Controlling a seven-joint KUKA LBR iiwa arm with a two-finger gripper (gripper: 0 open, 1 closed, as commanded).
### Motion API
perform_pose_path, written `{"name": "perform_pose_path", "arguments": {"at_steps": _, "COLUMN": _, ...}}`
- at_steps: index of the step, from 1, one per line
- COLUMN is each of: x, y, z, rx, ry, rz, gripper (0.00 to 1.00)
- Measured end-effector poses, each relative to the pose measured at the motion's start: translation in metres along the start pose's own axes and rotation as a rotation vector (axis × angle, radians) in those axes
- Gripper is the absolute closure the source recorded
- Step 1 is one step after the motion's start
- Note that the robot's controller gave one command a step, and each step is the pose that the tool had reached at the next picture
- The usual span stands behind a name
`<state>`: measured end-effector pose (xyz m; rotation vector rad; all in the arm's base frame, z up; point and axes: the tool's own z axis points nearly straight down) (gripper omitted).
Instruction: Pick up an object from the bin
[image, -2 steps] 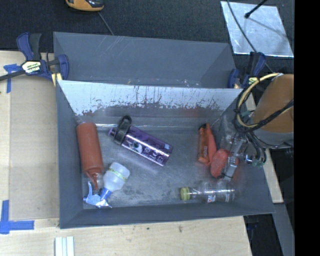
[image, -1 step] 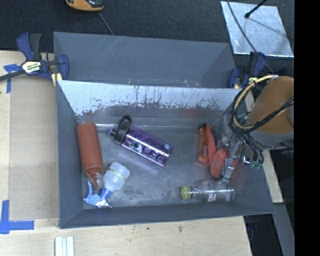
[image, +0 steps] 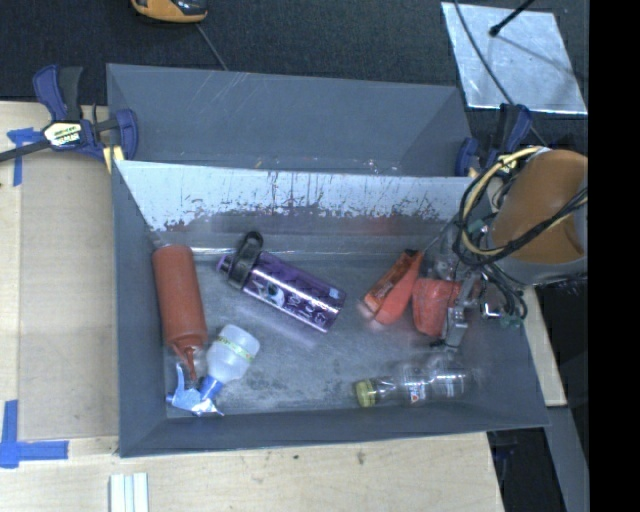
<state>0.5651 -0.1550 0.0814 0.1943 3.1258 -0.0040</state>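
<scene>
My gripper (image: 457, 318) is low at the right end of the bin, under the orange wrist cover. It is pressed against the right side of a red chunky thing (image: 430, 305). An orange elongated thing (image: 392, 285) leans slantwise on the red thing's left. Just below the gripper, along the bin's near wall, lies a clear plastic bottle (image: 422, 387) with a yellow-green cap at its left end. Whether the red thing sits inside the gripper I cannot make out.
A purple bottle (image: 285, 288) with a black cap lies slantwise mid-bin. A brown-red bottle (image: 178, 295) lies along the left wall. Below it is a small whitish spray bottle (image: 232, 355) with a blue trigger head. The floor between the purple bottle and the clear bottle is bare.
</scene>
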Motion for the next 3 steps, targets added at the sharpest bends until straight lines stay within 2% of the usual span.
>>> {"name": "perform_pose_path", "arguments": {"at_steps": 1, "x": 0.006, "y": 0.017, "z": 0.009, "rx": 0.001, "ry": 0.004, "rz": 0.244, "gripper": 1.0}}
{"name": "perform_pose_path", "arguments": {"at_steps": 2, "x": 0.006, "y": 0.017, "z": 0.009, "rx": 0.001, "ry": 0.004, "rz": 0.244, "gripper": 1.0}}
{"name": "perform_pose_path", "arguments": {"at_steps": 3, "x": 0.004, "y": 0.005, "z": -0.148, "rx": -0.001, "ry": 0.005, "rz": 0.204, "gripper": 1.0}}
